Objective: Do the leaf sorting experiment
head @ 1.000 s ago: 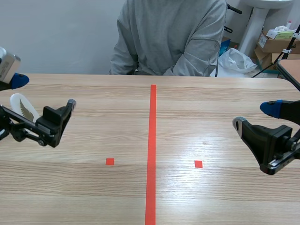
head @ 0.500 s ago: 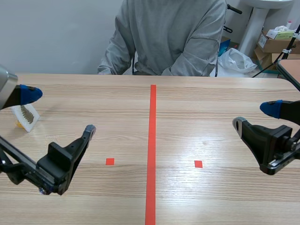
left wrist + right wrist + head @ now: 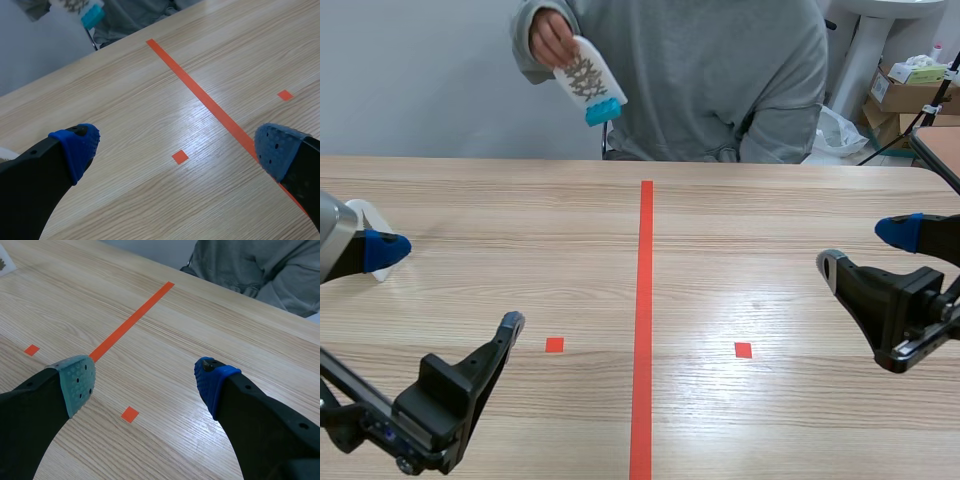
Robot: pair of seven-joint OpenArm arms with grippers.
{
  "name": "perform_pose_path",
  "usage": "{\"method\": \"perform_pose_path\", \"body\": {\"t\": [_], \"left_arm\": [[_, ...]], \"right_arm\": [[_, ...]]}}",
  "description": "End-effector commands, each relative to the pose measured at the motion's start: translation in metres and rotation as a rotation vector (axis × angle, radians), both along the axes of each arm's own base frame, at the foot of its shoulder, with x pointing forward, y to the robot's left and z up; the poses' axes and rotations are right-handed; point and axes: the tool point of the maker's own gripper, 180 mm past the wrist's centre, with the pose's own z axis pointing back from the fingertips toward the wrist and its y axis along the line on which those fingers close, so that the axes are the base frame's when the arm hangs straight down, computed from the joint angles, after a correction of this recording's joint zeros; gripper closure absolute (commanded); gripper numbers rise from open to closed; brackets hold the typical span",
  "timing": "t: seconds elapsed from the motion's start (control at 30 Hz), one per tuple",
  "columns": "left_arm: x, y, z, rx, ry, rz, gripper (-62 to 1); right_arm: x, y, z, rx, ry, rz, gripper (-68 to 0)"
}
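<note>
No legible text, brand, number or sign found on any item. Any print on the cardboard boxes [image 3: 900, 95] is too small to read.

You get only a sliver of the white leaf card [image 3: 360, 210] on the desk [image 3: 770, 220]; the left tool's [image 3: 453, 283] blue-padded finger [image 3: 382, 246] hides the rest. From the left wrist, the person's blue-based card [image 3: 86, 11] is blurred and cut by the edge.

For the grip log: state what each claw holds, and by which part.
Nothing: the left claw and the right claw are both open and empty.
</note>
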Motion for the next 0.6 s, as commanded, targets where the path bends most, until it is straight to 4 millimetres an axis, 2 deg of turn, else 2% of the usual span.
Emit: {"method": "perform_pose_path", "body": {"t": [0.0,0.57], "left_arm": [[0.0027,-0.0029,0.0112,-0.020,-0.037,-0.002,-62.3],[-0.0014,-0.0104,0.0102,-0.091,0.005,-0.030,-62.3]], "right_arm": [[0.0050,0.0001,0.0108,0.017,-0.038,-0.004,-41.1],[0.0048,0.0000,0.0094,0.014,-0.032,-0.004,-41.1]]}}
